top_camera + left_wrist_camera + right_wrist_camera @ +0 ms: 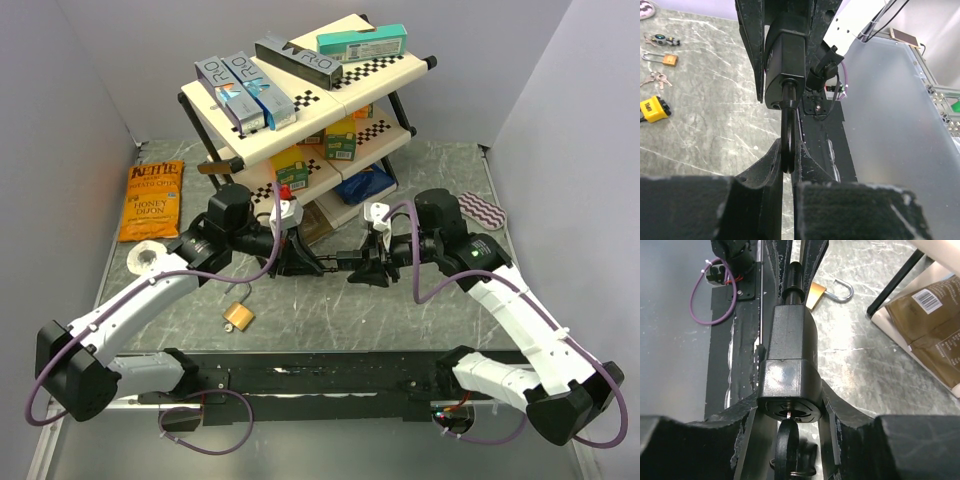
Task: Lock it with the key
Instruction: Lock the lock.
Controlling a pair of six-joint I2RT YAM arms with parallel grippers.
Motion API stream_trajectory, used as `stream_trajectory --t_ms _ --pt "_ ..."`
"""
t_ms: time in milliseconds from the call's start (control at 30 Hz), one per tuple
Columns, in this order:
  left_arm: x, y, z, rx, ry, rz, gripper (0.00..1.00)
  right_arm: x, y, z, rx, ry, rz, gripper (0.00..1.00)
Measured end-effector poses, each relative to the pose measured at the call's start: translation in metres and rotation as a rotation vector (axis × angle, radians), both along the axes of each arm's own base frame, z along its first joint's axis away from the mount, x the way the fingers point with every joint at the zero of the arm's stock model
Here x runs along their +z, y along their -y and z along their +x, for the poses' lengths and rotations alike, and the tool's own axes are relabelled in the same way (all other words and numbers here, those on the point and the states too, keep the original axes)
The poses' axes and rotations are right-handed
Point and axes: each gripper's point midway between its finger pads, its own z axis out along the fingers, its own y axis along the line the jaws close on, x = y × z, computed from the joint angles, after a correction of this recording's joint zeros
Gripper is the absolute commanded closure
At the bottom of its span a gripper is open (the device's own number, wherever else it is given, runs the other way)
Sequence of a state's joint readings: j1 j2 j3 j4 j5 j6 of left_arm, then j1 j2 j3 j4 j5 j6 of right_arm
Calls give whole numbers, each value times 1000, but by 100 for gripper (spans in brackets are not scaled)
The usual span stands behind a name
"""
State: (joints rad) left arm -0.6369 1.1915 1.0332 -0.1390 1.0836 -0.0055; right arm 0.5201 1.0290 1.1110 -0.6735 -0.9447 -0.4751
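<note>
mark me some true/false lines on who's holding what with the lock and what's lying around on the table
1. The left gripper clamps the black padlock by its shackle. True.
2. The right gripper is empty. False: it is closed around the padlock's body.
3. A key sits in the padlock's keyhole. True.
4. The brass padlock on the table is snapped shut. False: its shackle is open.
5. The chip bag lies right of the rack. False: it lies to the left.
</note>
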Motion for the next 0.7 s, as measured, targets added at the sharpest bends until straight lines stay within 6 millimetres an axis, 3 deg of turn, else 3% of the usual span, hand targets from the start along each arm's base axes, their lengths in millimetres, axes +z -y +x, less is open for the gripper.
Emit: stream_trajectory --t_ms 333,700 --pt "-3 5 -6 -16 15 6 99 -3 2 -10 19 -67 -20 85" --pt "-2 11 -6 -16 7 2 99 -2 0 -16 14 -144 -26 89"
